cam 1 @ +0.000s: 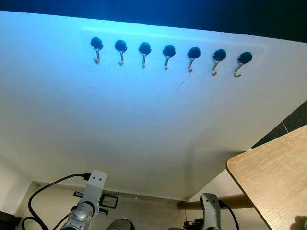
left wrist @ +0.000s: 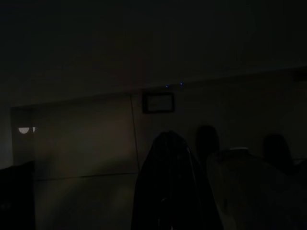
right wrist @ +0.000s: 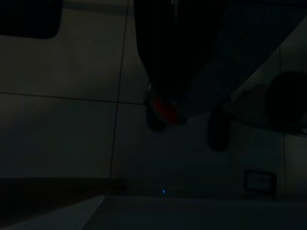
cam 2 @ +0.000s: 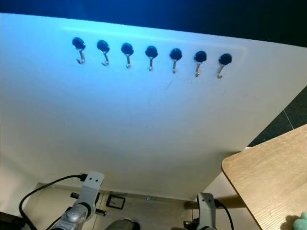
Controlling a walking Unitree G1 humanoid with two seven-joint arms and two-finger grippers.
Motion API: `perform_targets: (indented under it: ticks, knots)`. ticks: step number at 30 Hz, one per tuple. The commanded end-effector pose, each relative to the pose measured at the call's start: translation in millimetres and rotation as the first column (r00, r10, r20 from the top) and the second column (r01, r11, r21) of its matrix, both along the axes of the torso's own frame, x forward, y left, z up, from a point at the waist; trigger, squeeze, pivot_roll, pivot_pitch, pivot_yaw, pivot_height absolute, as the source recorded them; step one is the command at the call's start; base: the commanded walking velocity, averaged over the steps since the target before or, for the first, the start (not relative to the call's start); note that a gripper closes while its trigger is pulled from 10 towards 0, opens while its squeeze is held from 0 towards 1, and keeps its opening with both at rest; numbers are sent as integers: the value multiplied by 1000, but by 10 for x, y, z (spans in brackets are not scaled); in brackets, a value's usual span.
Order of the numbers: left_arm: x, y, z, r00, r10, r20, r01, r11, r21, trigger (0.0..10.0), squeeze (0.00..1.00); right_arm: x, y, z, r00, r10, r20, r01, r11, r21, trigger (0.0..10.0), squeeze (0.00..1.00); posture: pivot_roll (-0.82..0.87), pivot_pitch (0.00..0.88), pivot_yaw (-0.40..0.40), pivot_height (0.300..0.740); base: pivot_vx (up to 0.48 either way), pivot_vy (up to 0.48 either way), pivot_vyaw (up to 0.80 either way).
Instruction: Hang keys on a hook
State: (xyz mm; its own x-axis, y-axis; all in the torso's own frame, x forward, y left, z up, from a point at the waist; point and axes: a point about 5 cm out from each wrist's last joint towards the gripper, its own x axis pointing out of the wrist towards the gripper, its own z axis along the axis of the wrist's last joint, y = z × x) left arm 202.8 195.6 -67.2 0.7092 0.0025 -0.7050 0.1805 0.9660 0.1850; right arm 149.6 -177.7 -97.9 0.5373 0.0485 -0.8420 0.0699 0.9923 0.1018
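Observation:
Seven black-capped metal hooks (cam 1: 168,51) run in a row high on a white wall panel (cam 1: 144,120); nothing hangs from any of them. Both silver arms hang low at the bottom of the eye views, the left arm (cam 1: 88,201) and the right arm (cam 1: 209,211), far below the hooks. In the dark right wrist view my right gripper (right wrist: 160,103) is shut on the keys, seen as a small red tag (right wrist: 164,108) with a metal ring at the fingertips. In the very dark left wrist view my left gripper (left wrist: 168,139) is one closed dark shape with nothing in it.
A light wooden table (cam 1: 278,177) juts in at the lower right, its rounded corner close to the right arm. A teal object (cam 2: 300,223) lies on its near edge. A small dark square plate (cam 1: 109,201) sits low by the tiled floor.

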Motion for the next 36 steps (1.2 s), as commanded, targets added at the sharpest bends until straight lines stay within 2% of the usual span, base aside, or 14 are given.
perform_targets:
  ticks: [1, 25, 36]
  knots:
    - [-47, -18, -35, 1000, -1, -26, 1, 1000, -7, 10000, 0, -9, 5, -2, 1000, -11, 6, 11, 1000, 2, 10000, 0, 89, 80, -43, 740, 0, 442, 0]
    - [-28, -21, -25, 999, -24, -23, 25, 1000, 5, 10000, 0, -39, 2, -11, 1000, -29, 6, 29, 1000, 5, 10000, 0, 85, 75, -39, 740, 0, 22, 0]
    - [-26, -21, -24, 1000, -3, -18, 3, 1000, -12, 10000, 0, -27, -4, -6, 1000, -29, 11, 29, 1000, 3, 10000, 0, 85, 77, -40, 740, 0, 0, 0]
